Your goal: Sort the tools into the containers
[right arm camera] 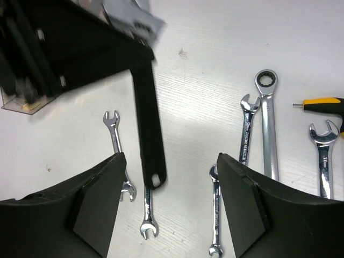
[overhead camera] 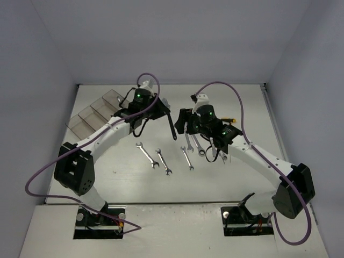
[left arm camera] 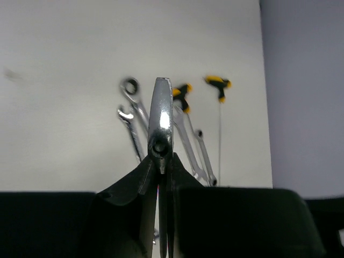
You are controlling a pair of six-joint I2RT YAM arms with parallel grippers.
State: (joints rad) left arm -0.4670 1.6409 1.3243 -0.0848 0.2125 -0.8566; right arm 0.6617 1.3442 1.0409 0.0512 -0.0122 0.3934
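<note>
Chrome wrenches (right arm camera: 267, 123) lying loose on the counter (overhead camera: 107, 166) between the arms, black-handled wrench (right arm camera: 148, 118) hanging handle-down from the left gripper (left arm camera: 161, 166), jaws closed tight on its head, right gripper (right arm camera: 169, 161) above the spread, jaws wide apart and empty, containers (overhead camera: 91, 114) at the counter's far left

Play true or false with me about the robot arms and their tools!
1. The left gripper pinches a black-handled tool. True.
2. The right gripper is squeezing a wrench. False: it is open and grips nothing.
3. Several wrenches lie flat on the table. True.
4. The black-handled tool lies inside a bin. False: it hangs in the air from the left gripper, away from the bins.
</note>
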